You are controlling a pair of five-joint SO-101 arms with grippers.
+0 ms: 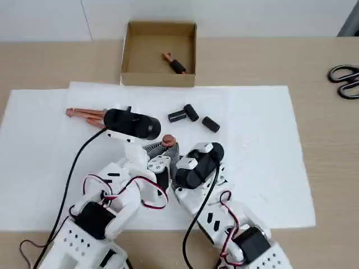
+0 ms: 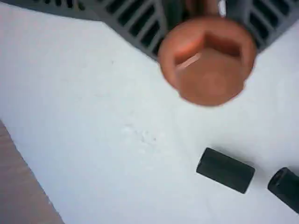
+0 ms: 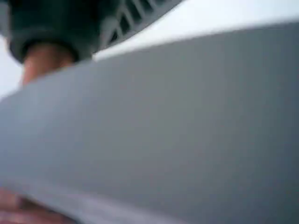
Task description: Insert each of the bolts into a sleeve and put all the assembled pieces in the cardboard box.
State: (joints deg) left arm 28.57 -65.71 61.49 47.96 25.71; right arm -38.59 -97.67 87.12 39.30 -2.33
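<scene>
My left gripper (image 1: 164, 147) is shut on a copper bolt (image 1: 168, 139), head up, over the middle of the white sheet. The left wrist view shows the bolt head (image 2: 208, 65) between ribbed grey fingers (image 2: 126, 21). Right beside it, my right gripper (image 1: 164, 175) is shut on a black sleeve (image 1: 162, 179). In the right wrist view a dark sleeve (image 3: 42, 28) sits on a copper shaft (image 3: 44, 60) behind a grey finger (image 3: 187, 130). Three loose sleeves (image 1: 191, 112) lie farther back, two of which (image 2: 225, 170) appear in the left wrist view. Spare bolts (image 1: 84, 114) lie at the left.
The cardboard box (image 1: 159, 79) stands at the back edge of the sheet with one assembled piece (image 1: 175, 64) inside. Scissors (image 1: 345, 79) lie at the far right of the table. Bare white sheet (image 1: 263, 157) stretches to the right of the arms.
</scene>
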